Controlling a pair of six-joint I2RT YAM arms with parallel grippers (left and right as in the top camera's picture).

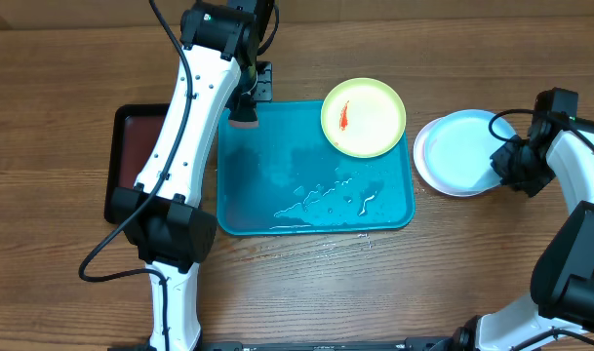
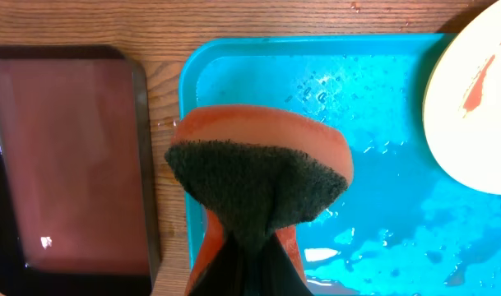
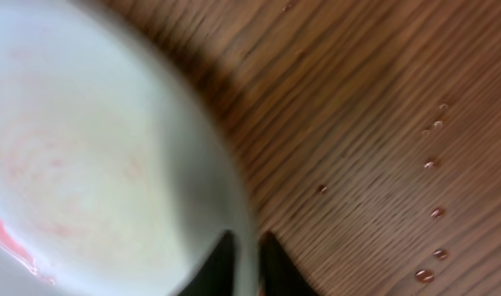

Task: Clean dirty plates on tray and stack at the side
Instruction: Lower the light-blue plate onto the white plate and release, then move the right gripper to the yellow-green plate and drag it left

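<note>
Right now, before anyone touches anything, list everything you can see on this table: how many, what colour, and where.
turquoise tray: one, turquoise, wet, table centre.
green plate: one, pale green-yellow with red smear, tray's far right corner.
stacked plates: apparently two, pale blue on white, right of the tray.
black tray: one, dark red inside, left of the turquoise one.
sponge: one, orange with dark scouring face, above tray's left edge.
table: one, brown wood, some droplets.
left pincer: shut on sponge.
right pincer: astride the stack's rim; grip unclear.

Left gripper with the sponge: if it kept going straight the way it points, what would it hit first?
Probably the turquoise tray, near its rim beside the black tray: the sponge pinched in the left gripper hangs over that edge. How far above is unclear.
</note>
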